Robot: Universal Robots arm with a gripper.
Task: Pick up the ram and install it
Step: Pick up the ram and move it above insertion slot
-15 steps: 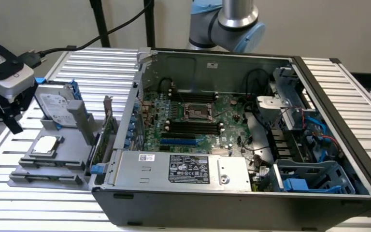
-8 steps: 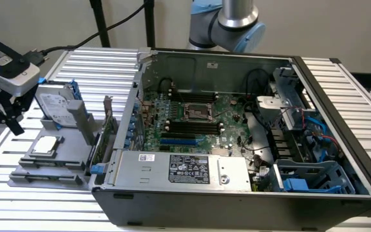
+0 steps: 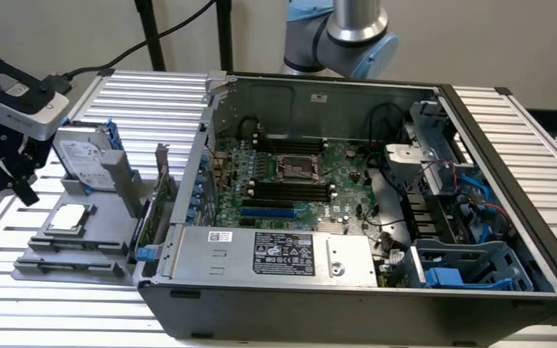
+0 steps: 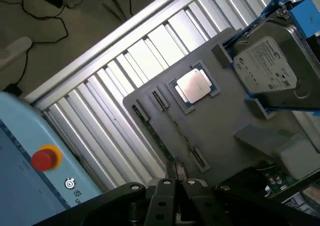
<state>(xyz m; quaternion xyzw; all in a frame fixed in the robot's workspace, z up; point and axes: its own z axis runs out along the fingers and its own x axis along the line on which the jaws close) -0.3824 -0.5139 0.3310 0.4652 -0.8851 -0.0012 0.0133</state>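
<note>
The ram (image 4: 156, 137) is a thin green stick standing on edge in a slot of the grey tray (image 4: 220, 121), between two small holders. My gripper (image 4: 177, 186) hangs above the tray's near end with its black fingers shut and nothing between them. In the exterior view the gripper (image 3: 17, 185) is at the far left, above and beside the grey tray (image 3: 104, 217). The open computer case (image 3: 356, 217) lies in the middle, its motherboard (image 3: 289, 181) and dark memory slots (image 3: 283, 192) exposed.
On the tray sit a silver hard drive (image 4: 270, 66) in a blue bracket and a square processor chip (image 4: 194, 85). An upright expansion card (image 3: 162, 185) stands between tray and case. A blue pendant with a red button (image 4: 44, 158) lies beside the slatted table (image 4: 115, 86).
</note>
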